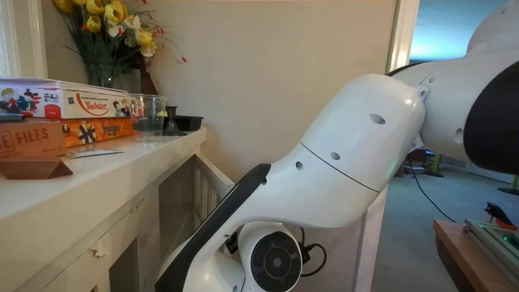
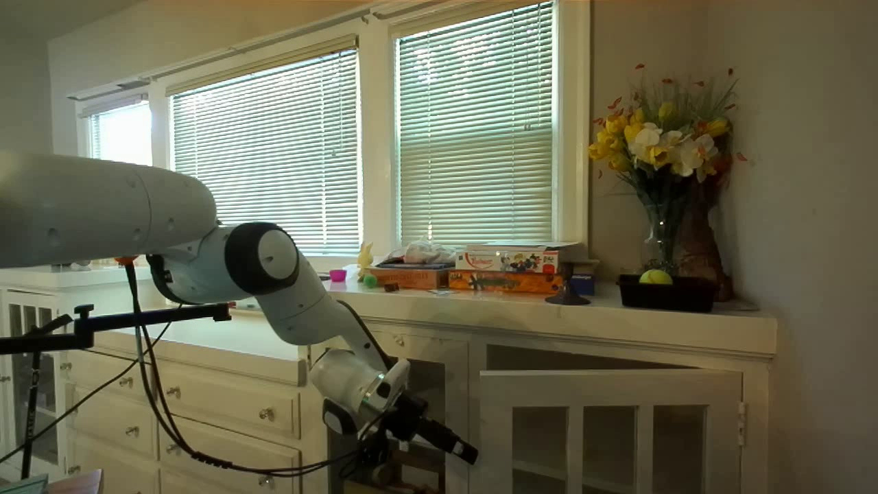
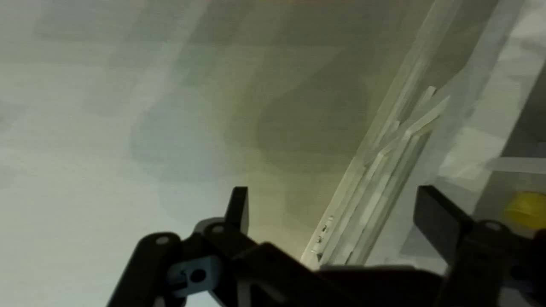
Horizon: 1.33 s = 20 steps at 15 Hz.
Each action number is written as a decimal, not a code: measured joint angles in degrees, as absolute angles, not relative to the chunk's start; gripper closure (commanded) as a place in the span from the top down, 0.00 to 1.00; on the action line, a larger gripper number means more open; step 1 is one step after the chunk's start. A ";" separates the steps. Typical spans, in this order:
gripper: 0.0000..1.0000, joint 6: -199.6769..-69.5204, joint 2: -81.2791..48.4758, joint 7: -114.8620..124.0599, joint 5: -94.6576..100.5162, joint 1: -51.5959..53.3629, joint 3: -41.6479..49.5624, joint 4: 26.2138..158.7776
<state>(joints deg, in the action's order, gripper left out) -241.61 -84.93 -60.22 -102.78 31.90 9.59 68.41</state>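
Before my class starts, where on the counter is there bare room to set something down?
Bare: the front strip of the counter, bordered by brown block, card and glass. Crowded: behind, game boxes; toward the end, stand and tray. Below, the open pincer hangs near the ajar door.

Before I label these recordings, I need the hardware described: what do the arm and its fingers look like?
The arm is glossy white with smooth, rounded segments, black panels and small round recesses. Black cables hang below it. The fingers are black and blocky.
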 measured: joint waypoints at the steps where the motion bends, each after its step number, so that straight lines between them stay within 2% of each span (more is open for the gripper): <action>1: 1.00 -241.52 -84.93 -61.72 -103.24 32.44 8.66 67.43; 4: 1.00 -241.59 -84.96 -66.03 -102.55 34.14 6.61 65.63; 11: 1.00 -241.52 -84.94 -73.68 -96.63 34.40 13.19 64.98; 16: 1.00 -241.49 -84.97 -74.92 -90.93 33.42 12.66 64.96; 20: 1.00 -241.51 -84.97 -74.66 -91.67 33.86 16.06 64.98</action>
<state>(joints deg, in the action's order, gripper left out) -241.51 -84.97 -74.66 -91.67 33.86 16.06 64.98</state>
